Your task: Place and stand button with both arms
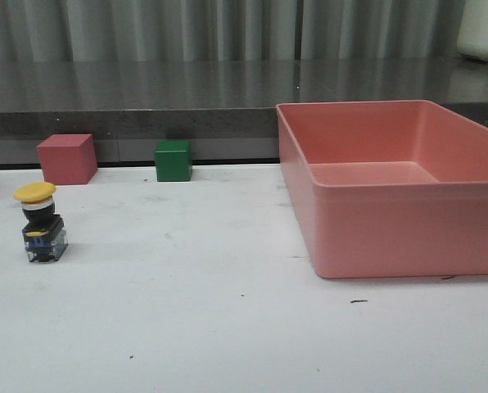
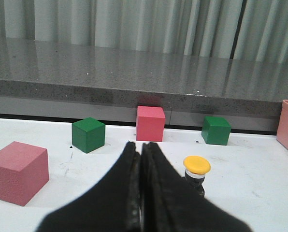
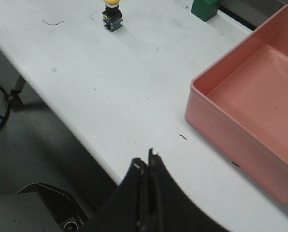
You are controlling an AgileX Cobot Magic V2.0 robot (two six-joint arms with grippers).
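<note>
The button (image 1: 42, 223) stands upright on the white table at the left, yellow cap on top, black collar, black-and-blue base. It also shows in the left wrist view (image 2: 196, 170), partly behind the fingers, and far off in the right wrist view (image 3: 111, 15). Neither arm shows in the front view. My left gripper (image 2: 139, 146) is shut and empty, well short of the button and off to its side. My right gripper (image 3: 147, 159) is shut and empty, above the table's front edge, far from the button.
A large pink bin (image 1: 399, 184) stands on the right of the table. A pink cube (image 1: 66, 158) and a green cube (image 1: 173, 160) sit at the back edge. The left wrist view shows another green cube (image 2: 88, 134) and a pink cube (image 2: 17, 171).
</note>
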